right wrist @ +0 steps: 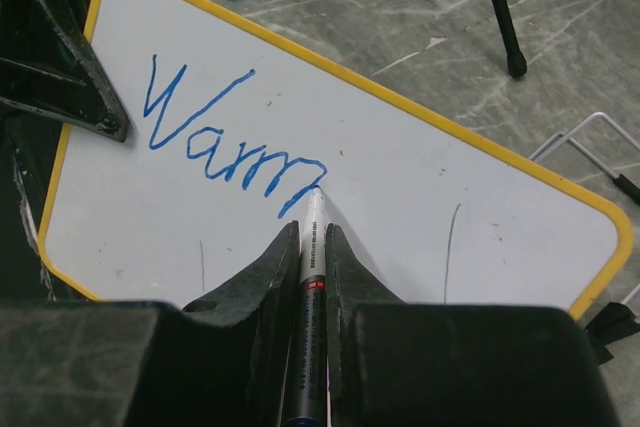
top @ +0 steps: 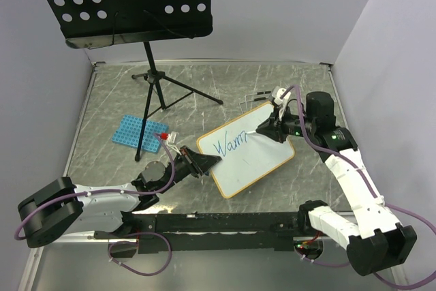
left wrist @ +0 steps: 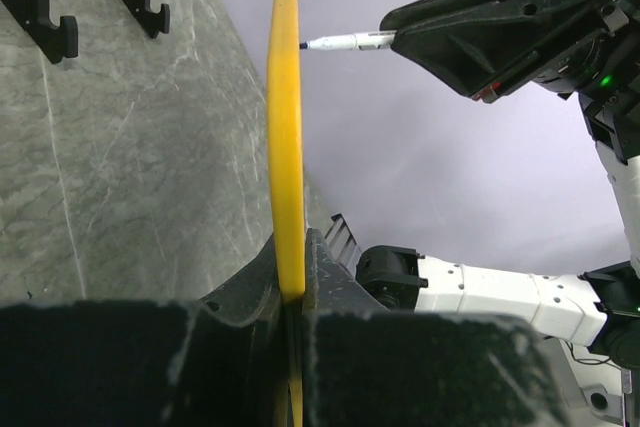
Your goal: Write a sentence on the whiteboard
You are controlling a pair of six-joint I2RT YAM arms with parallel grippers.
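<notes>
While our left gripper (left wrist: 293,265) clamps the whiteboard (right wrist: 430,187) by its edge, our right gripper (right wrist: 312,245) pinches a marker (right wrist: 315,215) whose tip touches the blue sentence (right wrist: 215,142), reading only "Warm".

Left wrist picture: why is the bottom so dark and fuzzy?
Left wrist view: the black fingers sit right by the lens, so they blur dark; the whiteboard edge looks sharper. Right wrist view: same dark fingers; the marker tip and blue writing look crisp.
</notes>
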